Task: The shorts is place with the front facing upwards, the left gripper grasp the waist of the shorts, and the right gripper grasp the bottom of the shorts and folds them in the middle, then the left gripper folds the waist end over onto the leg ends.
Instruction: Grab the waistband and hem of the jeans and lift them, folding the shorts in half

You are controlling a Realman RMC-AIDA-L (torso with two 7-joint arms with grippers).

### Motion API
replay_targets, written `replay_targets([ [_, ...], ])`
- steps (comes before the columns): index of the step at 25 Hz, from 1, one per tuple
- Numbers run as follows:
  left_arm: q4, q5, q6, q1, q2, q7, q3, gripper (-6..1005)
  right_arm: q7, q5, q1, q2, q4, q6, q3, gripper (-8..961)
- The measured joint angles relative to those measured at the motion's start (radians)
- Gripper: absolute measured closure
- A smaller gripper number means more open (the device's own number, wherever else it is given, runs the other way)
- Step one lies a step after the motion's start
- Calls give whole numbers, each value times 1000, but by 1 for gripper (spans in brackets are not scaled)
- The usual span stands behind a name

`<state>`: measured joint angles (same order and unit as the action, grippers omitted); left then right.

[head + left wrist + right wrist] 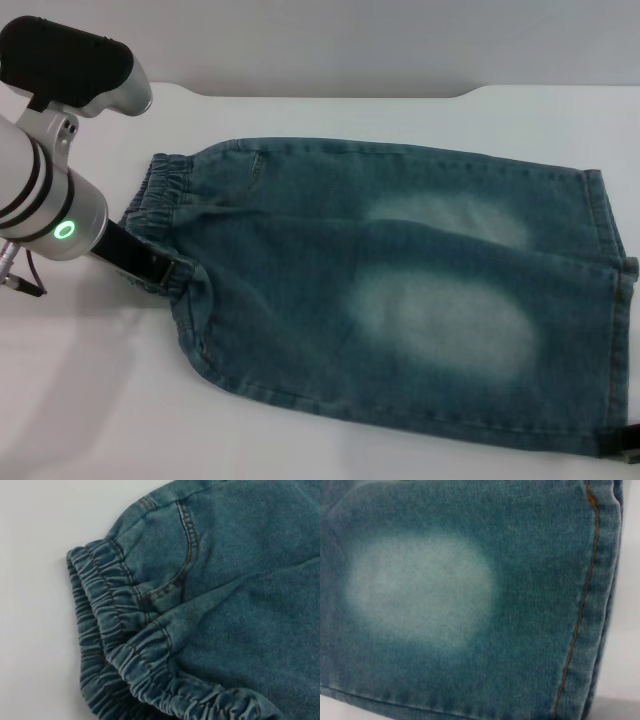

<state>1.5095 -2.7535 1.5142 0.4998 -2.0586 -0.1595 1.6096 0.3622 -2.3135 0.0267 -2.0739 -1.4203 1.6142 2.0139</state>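
Denim hem (pixel 600 605) fills right wrist view. Shorts (pixel 400 300) flat on table (pixel 90 380), not yet folded lengthwise. My left gripper (pixel 165 270) clamps waist (pixel 165 195). Right gripper (pixel 628 440) at hem corner, grip unclear. Risk: elastic slips, 2 layers separate.

The shorts (pixel 400 300) are denim cloth, matt and slightly fuzzy, with pale faded patches worn into the weave. The waistband (pixel 125 650) is the same cloth gathered into tight ridges, and the hem (pixel 600 605) is flat with orange stitching. The table (pixel 90 390) looks smooth and white with a soft sheen. The left arm (pixel 45 205) is smooth, glossy white plastic with black bands.
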Motion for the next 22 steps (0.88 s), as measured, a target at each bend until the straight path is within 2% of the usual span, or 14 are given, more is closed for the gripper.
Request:
replay_targets([
  [14, 0, 0, 1, 0, 0, -3, -2, 854, 8, 16, 12, -1, 23, -6, -15, 662],
  [21, 0, 0, 4, 0, 0, -6, -3, 852, 34, 50, -7, -2, -21, 6, -27, 696],
  [22, 0, 0, 5, 0, 0, -8, -4, 852, 34, 53, -7, -2, -23, 6, -27, 741],
])
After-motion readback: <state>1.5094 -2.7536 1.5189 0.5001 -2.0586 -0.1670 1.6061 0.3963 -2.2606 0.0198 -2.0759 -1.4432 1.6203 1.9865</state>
